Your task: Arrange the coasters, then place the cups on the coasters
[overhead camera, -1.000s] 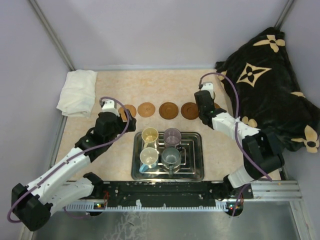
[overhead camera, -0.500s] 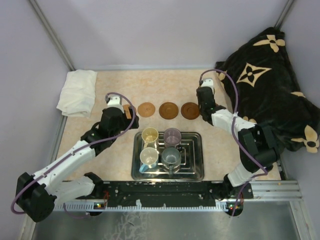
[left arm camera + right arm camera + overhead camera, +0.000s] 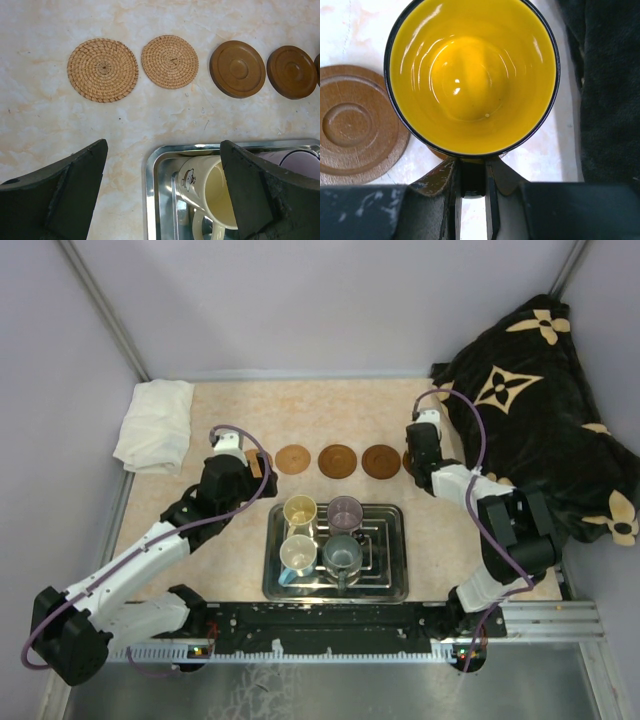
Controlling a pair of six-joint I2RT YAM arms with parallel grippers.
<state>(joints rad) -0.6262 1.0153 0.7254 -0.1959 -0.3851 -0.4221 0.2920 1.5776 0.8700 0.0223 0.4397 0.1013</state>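
Our left pincer hangs wide open over the worktop, near the left rim of the tray. The coasters lie in a row beyond the tray, which holds four cups. At the row's right end, our right pincer grips the orange-yellow cup by its handle.

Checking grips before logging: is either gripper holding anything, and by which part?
The right gripper pinches the yellow cup by its handle; the left gripper is open, holding nothing.
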